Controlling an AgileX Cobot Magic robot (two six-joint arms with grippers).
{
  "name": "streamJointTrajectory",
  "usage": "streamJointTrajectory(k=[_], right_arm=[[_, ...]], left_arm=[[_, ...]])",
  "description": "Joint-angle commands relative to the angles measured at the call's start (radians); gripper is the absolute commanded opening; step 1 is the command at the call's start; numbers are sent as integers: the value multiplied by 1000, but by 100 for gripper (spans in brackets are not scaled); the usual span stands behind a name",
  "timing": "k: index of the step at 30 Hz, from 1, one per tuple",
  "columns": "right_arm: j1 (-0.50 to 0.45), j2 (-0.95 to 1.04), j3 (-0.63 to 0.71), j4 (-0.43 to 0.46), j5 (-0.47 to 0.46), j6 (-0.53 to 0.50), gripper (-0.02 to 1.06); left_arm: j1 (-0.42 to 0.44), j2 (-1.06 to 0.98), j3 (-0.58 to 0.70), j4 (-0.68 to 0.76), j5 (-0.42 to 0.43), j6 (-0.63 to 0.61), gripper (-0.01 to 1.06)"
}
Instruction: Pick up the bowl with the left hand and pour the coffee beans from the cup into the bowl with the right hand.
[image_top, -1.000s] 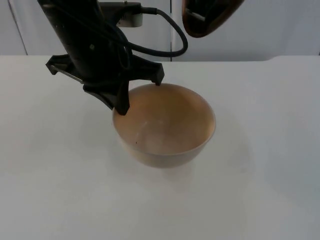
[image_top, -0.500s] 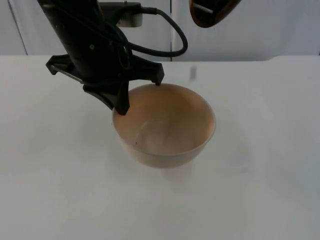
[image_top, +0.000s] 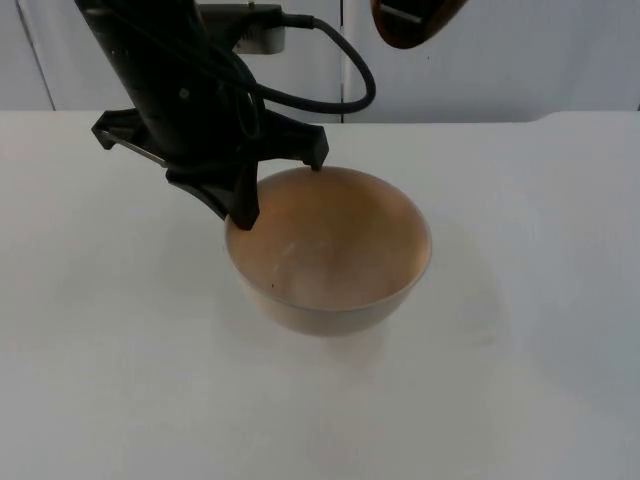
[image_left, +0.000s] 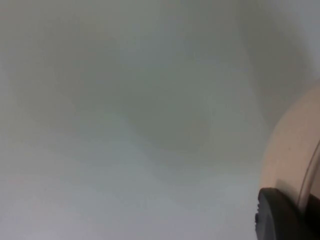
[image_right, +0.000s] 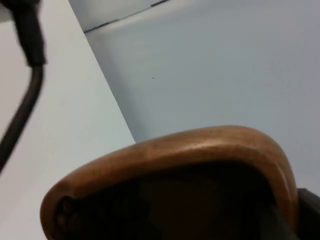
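I have the bowl (image_top: 330, 250) clamped at its rim by the left gripper (image_top: 245, 195), mouth up, held above the table (image_top: 110, 380). The right gripper grips the brown cup (image_top: 415, 22) high above the bowl's far side, tilted mouth-down. I judge pouring is underway; next I must keep the cup's mouth over the bowl.

You get soft, even overhead light that leaves the white table (image_top: 120, 380) bright with only a faint shadow beside the bowl (image_top: 330, 250), while the left wrist view is badly out of focus, the cup (image_right: 200, 155) rim carrying a soft highlight.
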Motion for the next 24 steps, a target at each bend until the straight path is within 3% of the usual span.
streamJointTrajectory(k=[1, 24], right_arm=[[6, 5, -10, -33, -6, -8, 0], [16, 37, -10, -75, -3, -8, 0]], left_arm=[[-5, -3, -3, -11, -2, -12, 0], [-5, -3, -3, -9, -7, -12, 0]])
